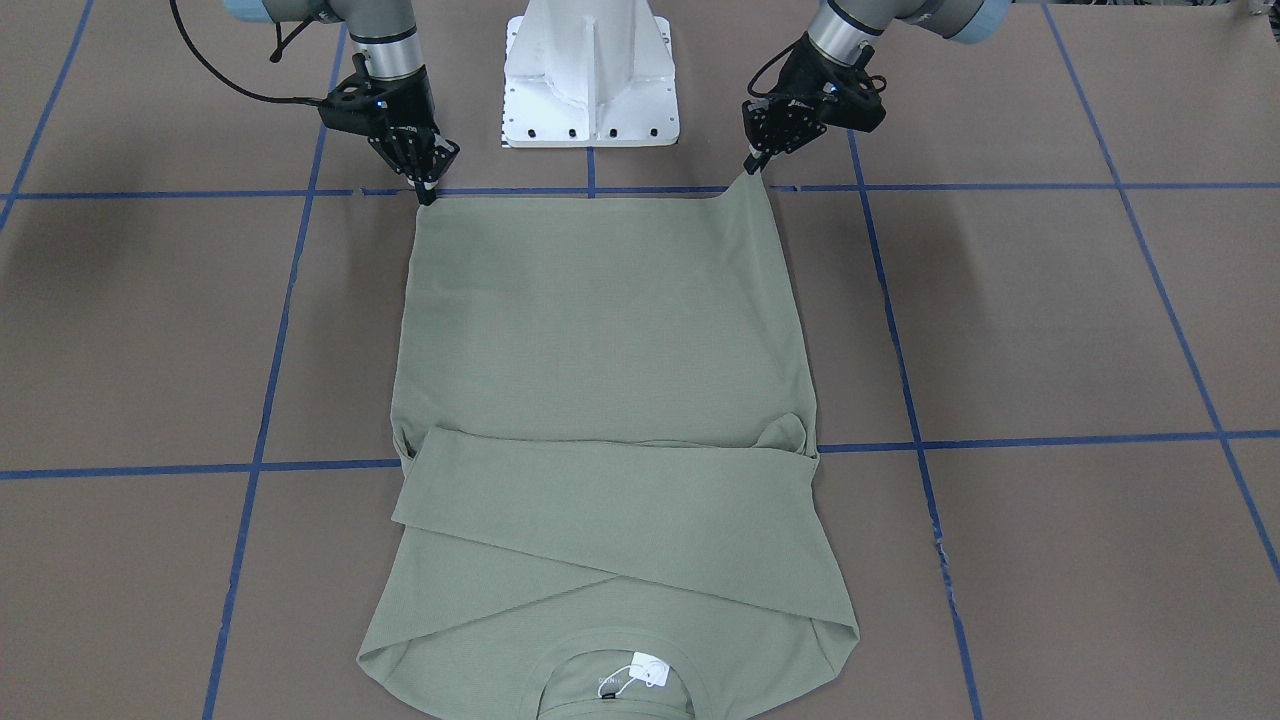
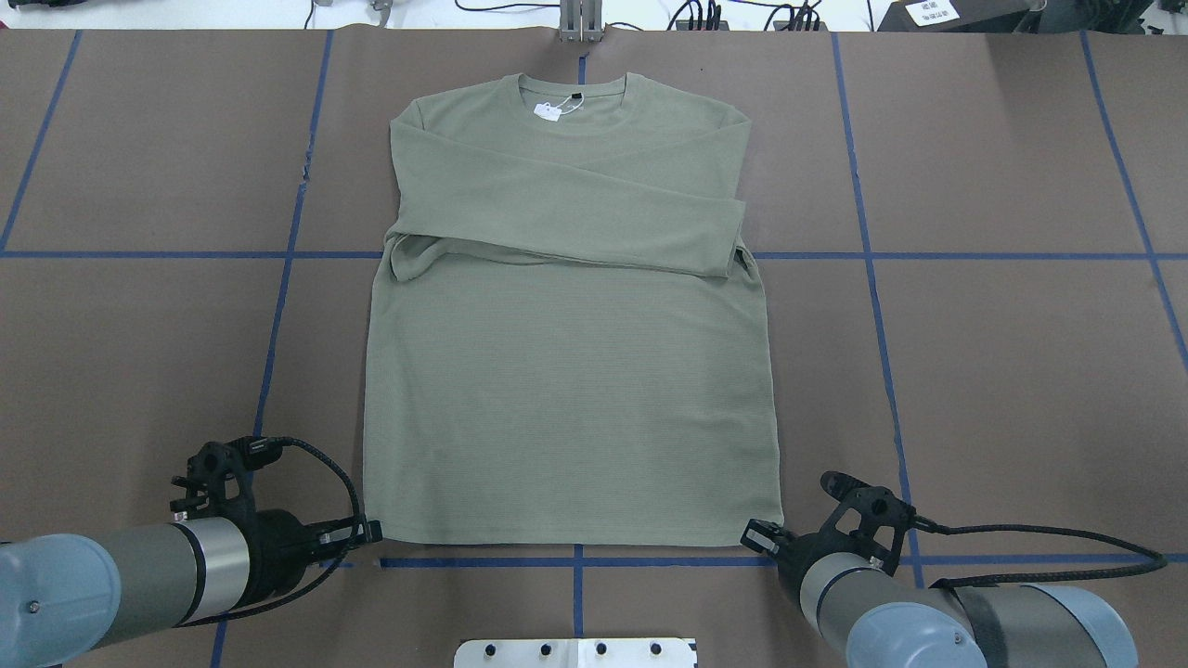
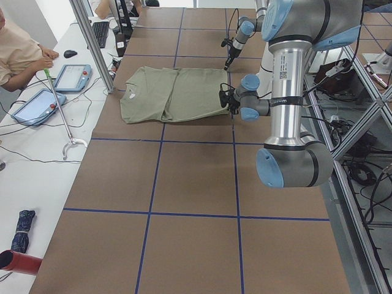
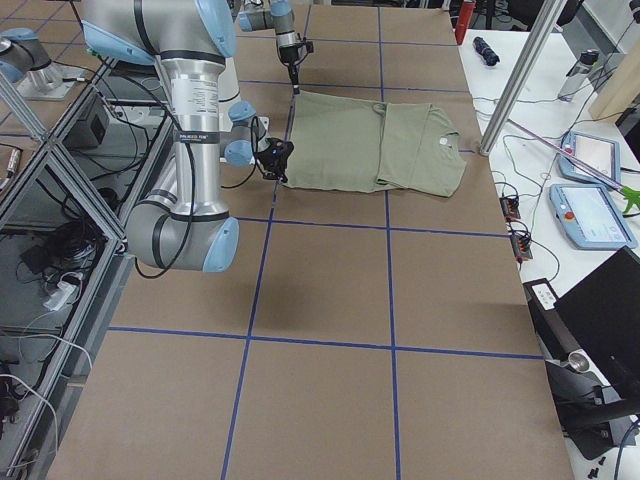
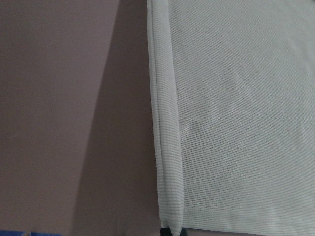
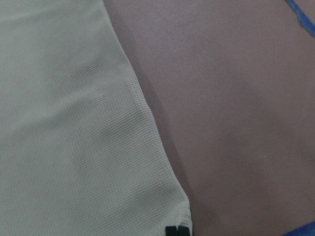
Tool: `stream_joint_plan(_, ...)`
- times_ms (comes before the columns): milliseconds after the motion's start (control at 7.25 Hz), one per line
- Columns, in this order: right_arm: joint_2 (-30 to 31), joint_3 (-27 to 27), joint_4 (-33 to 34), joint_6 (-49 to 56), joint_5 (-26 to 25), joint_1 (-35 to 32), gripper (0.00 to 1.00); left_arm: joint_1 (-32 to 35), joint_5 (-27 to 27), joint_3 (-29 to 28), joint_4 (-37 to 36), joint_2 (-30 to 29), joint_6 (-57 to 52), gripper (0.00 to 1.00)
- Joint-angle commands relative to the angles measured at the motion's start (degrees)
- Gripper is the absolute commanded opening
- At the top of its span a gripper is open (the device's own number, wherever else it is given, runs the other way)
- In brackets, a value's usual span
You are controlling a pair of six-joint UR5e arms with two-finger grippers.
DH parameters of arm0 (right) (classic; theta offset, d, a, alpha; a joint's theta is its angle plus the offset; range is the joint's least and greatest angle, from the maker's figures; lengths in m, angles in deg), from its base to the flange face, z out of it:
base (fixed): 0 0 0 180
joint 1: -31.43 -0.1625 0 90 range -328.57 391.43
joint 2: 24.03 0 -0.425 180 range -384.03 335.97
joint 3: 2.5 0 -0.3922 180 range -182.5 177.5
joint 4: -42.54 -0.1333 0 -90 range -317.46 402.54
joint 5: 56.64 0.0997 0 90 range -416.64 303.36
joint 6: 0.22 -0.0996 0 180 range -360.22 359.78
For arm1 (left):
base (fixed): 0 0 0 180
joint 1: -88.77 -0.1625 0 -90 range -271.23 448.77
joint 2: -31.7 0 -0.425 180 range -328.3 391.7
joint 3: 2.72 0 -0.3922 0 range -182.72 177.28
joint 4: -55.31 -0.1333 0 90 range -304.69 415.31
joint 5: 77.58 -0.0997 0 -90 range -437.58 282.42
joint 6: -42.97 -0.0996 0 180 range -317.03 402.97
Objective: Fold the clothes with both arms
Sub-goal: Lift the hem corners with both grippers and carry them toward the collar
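The sage-green shirt (image 2: pixel 566 390) lies flat on the brown table, collar and white tag (image 2: pixel 548 111) at the far side, both sleeves folded across the chest. My left gripper (image 2: pixel 371 531) is shut on the hem's near left corner; in the front view (image 1: pixel 752 168) that corner is pulled up slightly. My right gripper (image 2: pixel 754 535) is shut on the near right hem corner, also in the front view (image 1: pixel 428 192). The left wrist view shows the side seam (image 5: pixel 167 147) running to the closed fingertips; the right wrist view shows the shirt's corner (image 6: pixel 172 206) likewise.
The white pedestal base (image 1: pixel 590 90) stands just behind the hem. Blue tape lines (image 2: pixel 872 278) grid the table. At the far edge are a metal post (image 3: pixel 92 43), tablets (image 3: pixel 72 76) and a seated operator (image 3: pixel 15 52).
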Motion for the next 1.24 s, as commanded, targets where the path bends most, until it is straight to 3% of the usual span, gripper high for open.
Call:
stream_joint_plan(0,-0.73,10.06,14.07,0.30,0.44,-0.50,0.00,0.55,4.05,3.83,-0.61,1.13,-0.35,0.00)
stream_joint_plan(276,-7.03,28.49,37.23,0.30,6.90,-0.24,0.00,1.08,9.96,20.73,-8.91,8.31,-0.35,0.00)
stream_joint_plan(414,-15.07,32.58,48.58,0.30,11.03,-2.24,0.00,1.69,15.29,30.57,-18.36,8.08,-0.35,0.00)
stream_joint_plan(552,-21.33,32.54,54.35,1.26,14.03,-4.70,0.00,6.05,20.73,34.50,-25.42,5.73,-0.79,0.00)
stream_joint_plan(690,-22.00,32.10,54.32,6.66,14.06,-5.94,0.00,8.96,22.09,32.02,-27.75,1.01,-2.36,0.00)
stream_joint_plan(828,-23.40,28.09,53.63,11.42,13.80,-9.52,0.00,11.78,21.85,26.42,-28.82,-3.56,-8.55,0.00)
stream_joint_plan(966,-25.16,21.53,48.22,17.56,14.06,-14.69,0.00,18.16,22.10,18.88,-28.92,-8.74,-14.36,0.00)
stream_joint_plan(1104,-25.26,12.41,37.90,20.57,14.32,-19.53,0.00,23.27,22.02,14.46,-29.00,-9.57,-20.42,0.00)
